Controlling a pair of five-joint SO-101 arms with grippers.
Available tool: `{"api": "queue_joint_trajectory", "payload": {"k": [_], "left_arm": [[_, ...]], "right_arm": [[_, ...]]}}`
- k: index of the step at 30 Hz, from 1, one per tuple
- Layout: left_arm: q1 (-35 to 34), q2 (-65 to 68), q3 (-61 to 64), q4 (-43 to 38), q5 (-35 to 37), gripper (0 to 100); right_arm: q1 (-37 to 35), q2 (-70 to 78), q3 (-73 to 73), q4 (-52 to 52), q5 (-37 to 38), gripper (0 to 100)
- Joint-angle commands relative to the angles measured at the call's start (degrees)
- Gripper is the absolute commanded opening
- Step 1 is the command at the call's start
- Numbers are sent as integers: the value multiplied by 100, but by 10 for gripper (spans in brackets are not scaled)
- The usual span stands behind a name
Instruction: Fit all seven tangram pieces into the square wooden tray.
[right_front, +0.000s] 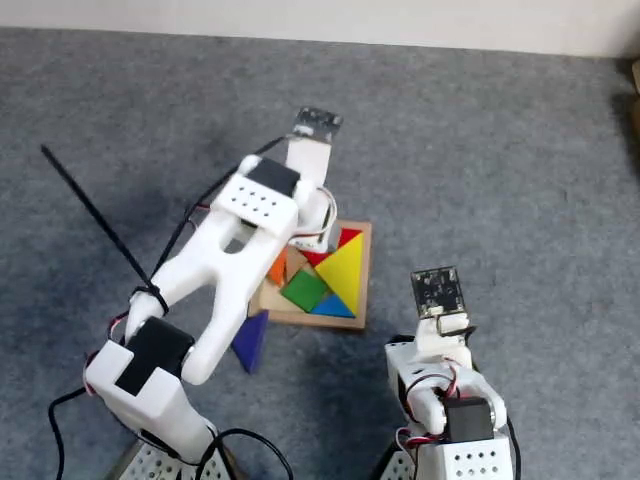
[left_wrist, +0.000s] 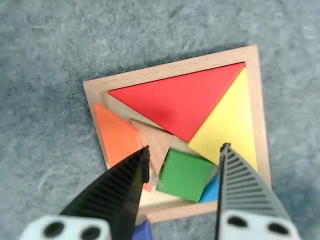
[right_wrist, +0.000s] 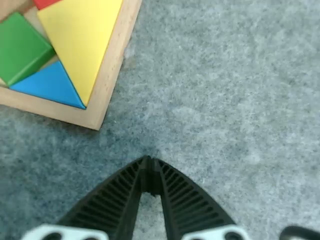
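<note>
Closest to the arm bases, the right claw (right_wrist: 149, 159) hangs over the grey carpet (right_front: 520, 150) with its fingers pressed together, holding nothing. It is just off the corner of the wooden tray (right_wrist: 112, 75). A dark purple piece (right_front: 250, 340) lies on the carpet beside the tray's near edge, outside it and partly under the left arm.

In the tray (right_front: 364, 268), the blue triangle (left_wrist: 212, 190) sits in that near corner. The green square (left_wrist: 185, 175) is next to it, turned a little askew. The big yellow triangle (left_wrist: 230, 125) runs along one side and the big red triangle (left_wrist: 180, 97) along the far side, the two meeting edge to edge. Across from the yellow one, the orange piece (left_wrist: 117, 135) lies against the rim (one corner seems to ride up on it). A wood-coloured piece lies between orange, red and green.

The left claw (left_wrist: 185, 148) hovers above the tray, fingers spread wide over the green square, gripping nothing.
</note>
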Motion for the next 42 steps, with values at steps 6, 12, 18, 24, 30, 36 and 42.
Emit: {"api": "queue_joint_trajectory", "payload": {"k": [6, 12, 18, 24, 30, 36, 42], "left_arm": [[-699, -110, -769, 818, 26, 231], [-1244, -66, -576, 642, -88, 231], [-1789, -48, 215, -62, -668, 231], [-1710, -48, 1244, -1037, -932, 231], [-1437, -40, 1675, -1521, -932, 231], [-1358, -31, 1745, -1635, -932, 231], [-1244, -57, 1921, -1591, -941, 231]], "right_arm": [[66, -75, 655, 40, -18, 5], [66, -75, 655, 40, -18, 5], [66, -75, 655, 40, -18, 5], [66, -75, 655, 40, -18, 5], [66, -75, 655, 40, -18, 5], [66, -75, 655, 40, -18, 5], [66, -75, 655, 40, -18, 5]]}}
